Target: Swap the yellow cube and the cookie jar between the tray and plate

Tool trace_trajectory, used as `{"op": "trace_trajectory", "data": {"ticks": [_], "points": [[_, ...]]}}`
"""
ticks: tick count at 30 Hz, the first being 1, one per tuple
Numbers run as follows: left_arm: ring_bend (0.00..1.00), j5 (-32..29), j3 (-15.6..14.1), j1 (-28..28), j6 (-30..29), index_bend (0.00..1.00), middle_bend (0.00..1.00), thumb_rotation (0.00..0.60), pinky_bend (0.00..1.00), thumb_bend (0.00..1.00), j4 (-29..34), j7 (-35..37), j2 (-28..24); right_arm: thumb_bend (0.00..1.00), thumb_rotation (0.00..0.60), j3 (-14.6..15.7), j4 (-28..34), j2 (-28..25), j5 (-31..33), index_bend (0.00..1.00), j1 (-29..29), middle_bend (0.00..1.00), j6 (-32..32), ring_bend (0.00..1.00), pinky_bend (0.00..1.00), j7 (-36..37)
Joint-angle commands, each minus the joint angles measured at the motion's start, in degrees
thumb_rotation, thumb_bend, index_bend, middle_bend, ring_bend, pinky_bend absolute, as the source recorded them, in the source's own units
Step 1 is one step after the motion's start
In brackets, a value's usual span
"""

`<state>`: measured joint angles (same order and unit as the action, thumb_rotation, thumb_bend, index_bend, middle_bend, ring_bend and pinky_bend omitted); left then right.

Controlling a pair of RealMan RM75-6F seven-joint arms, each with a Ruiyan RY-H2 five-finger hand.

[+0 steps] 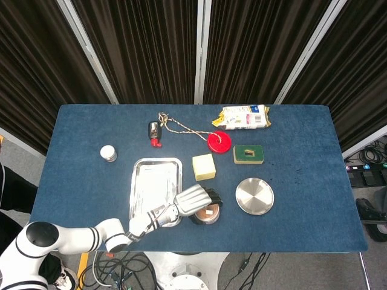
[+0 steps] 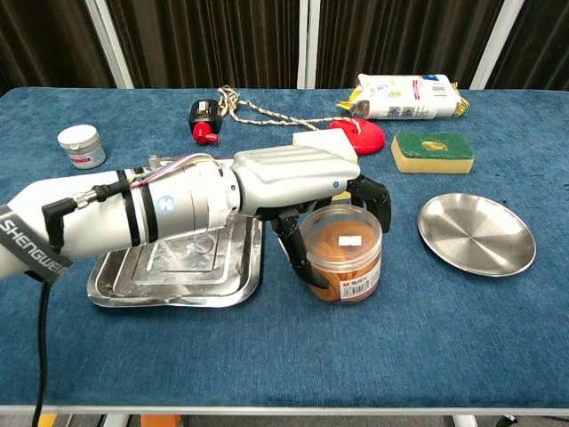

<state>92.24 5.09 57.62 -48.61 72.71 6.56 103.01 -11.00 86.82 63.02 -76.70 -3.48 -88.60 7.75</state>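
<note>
My left hand (image 2: 298,182) (image 1: 195,200) grips the cookie jar (image 2: 342,253) (image 1: 207,214), a clear jar of brown cookies, from above. The jar stands upright just right of the steel tray (image 2: 120,280) (image 1: 156,175), between tray and round steel plate (image 2: 476,233) (image 1: 254,196). I cannot tell whether it touches the cloth. The yellow cube (image 1: 204,167) (image 2: 320,140) sits on the table behind my hand, mostly hidden in the chest view. The tray and the plate hold nothing. My right hand is at the right edge of the head view.
A green sponge (image 2: 432,151), a red disc on a rope (image 2: 360,135) and a snack packet (image 2: 407,96) lie at the back right. A red-capped black item (image 2: 203,120) and a small white jar (image 2: 81,146) sit at the back left.
</note>
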Motion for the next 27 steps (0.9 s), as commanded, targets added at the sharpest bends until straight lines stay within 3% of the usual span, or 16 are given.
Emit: {"op": "trace_trajectory", "data": {"ticks": [1,6,12,19,23,27], "points": [[0.24,0.2,-0.3,0.1,-0.5,0.29,0.33,0.600,0.48,0.11,-0.4,-0.1,0.2,0.00,0.600,-0.2,-0.3,0.2,0.3,0.00,0.0,0.00,0.1,0.00,0.00,0.0],[0.17,0.8,-0.7,-0.3,-2.4,0.20,0.25,0.600,0.41,0.09,-1.1,0.1,0.5,0.00,0.600,-0.3,-0.1,0.3,0.2,0.00,0.1,0.00,0.0,0.00,0.00,-0.5],[0.13,1.3,-1.6,-1.0,-4.2,0.19,0.22,0.600,0.34,0.09,-0.4,-0.2,-0.7,0.00,0.600,-0.5,0.1,0.2,0.1,0.00,0.1,0.00,0.0,0.00,0.00,-0.8],[0.13,0.4,-1.6,-3.2,-6.7,0.19,0.22,0.600,0.34,0.09,4.8,-4.2,-6.4,0.00,0.600,-0.5,0.7,0.2,-0.4,0.00,0.0,0.00,0.0,0.00,0.00,-1.3],[0.13,-2.9,0.5,-4.5,-7.2,0.22,0.22,0.600,0.37,0.09,9.7,-7.2,-12.1,0.00,0.600,-0.6,1.0,0.2,-0.7,0.00,0.0,0.00,-0.2,0.00,0.00,-1.7],[0.13,-4.6,2.9,-4.6,-8.4,0.22,0.23,0.600,0.37,0.09,10.7,-8.2,-13.4,0.00,0.600,-0.5,1.3,0.3,-0.8,0.00,0.0,0.00,-0.2,0.00,0.00,-2.4]]}}
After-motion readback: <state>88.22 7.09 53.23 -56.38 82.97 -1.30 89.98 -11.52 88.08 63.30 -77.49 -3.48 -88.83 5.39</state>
